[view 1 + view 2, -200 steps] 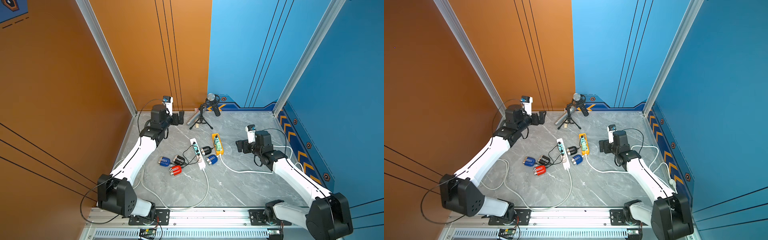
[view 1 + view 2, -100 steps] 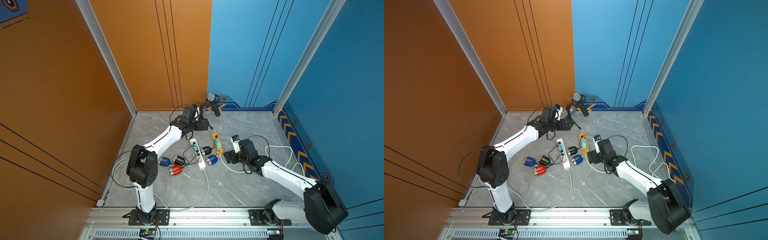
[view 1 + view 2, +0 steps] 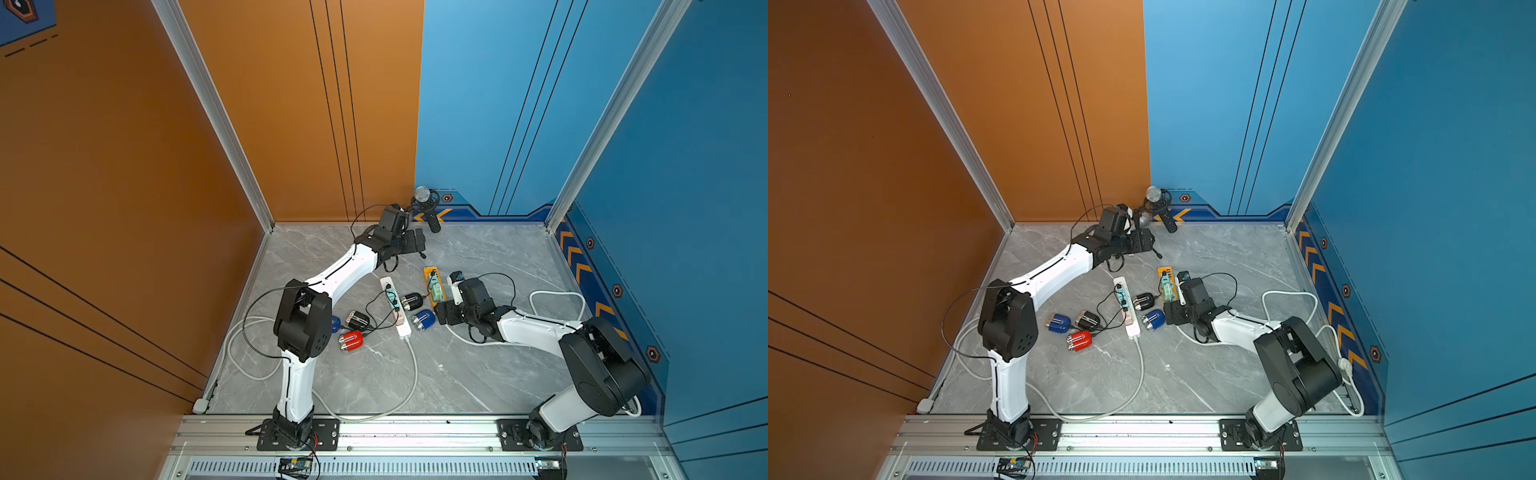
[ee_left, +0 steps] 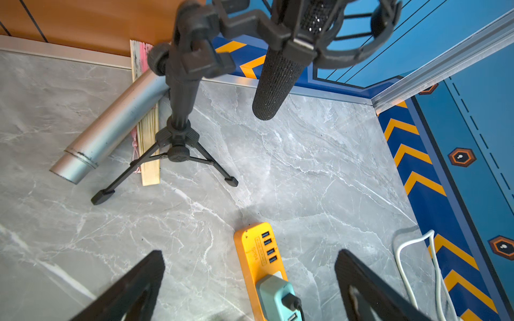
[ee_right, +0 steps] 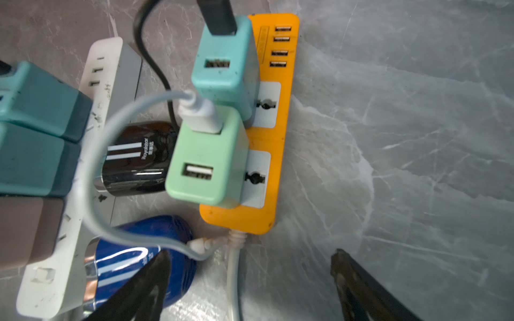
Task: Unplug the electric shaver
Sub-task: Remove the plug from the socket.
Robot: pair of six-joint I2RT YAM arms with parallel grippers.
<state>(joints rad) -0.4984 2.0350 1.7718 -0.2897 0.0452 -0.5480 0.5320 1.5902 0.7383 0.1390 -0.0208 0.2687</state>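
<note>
Shavers (image 3: 351,341), five in number, lie on the grey floor (image 3: 365,386) around two power strips. The two arms are the largest things: the left arm (image 3: 336,274) reaches to the middle of the back, and the right arm (image 3: 536,332) stretches low to the middle. At the back stands a microphone (image 4: 275,83) on its tripod (image 4: 178,144), with a silver tube (image 4: 111,130) lying beside it. The white strip (image 3: 401,329) and the orange strip (image 4: 247,250) lie side by side.

The left gripper (image 4: 249,254) hangs above the USB end of the orange strip, its fingers (image 4: 133,286) spread wide with nothing between them. The right gripper (image 5: 250,254) is above the cable end of the same strip, also spread wide and empty. In the wrist view one finger (image 5: 144,286) covers part of a blue shaver (image 5: 178,272).

A black shaver (image 5: 133,172) lies between the two strips. On the far side of the white strip lie a red shaver (image 3: 1079,340), a second black shaver (image 3: 1088,320) and a second blue shaver (image 3: 1059,323), well apart from both grippers.

Three chargers (image 5: 36,125) sit in the white strip. In the orange strip sit a turquoise charger (image 5: 222,61) with a black plug (image 5: 217,14), and a green charger (image 5: 205,166) with a white cable (image 5: 199,116). This cable loops down to just beside the blue shaver; whether it sits in the shaver I cannot tell.
</note>
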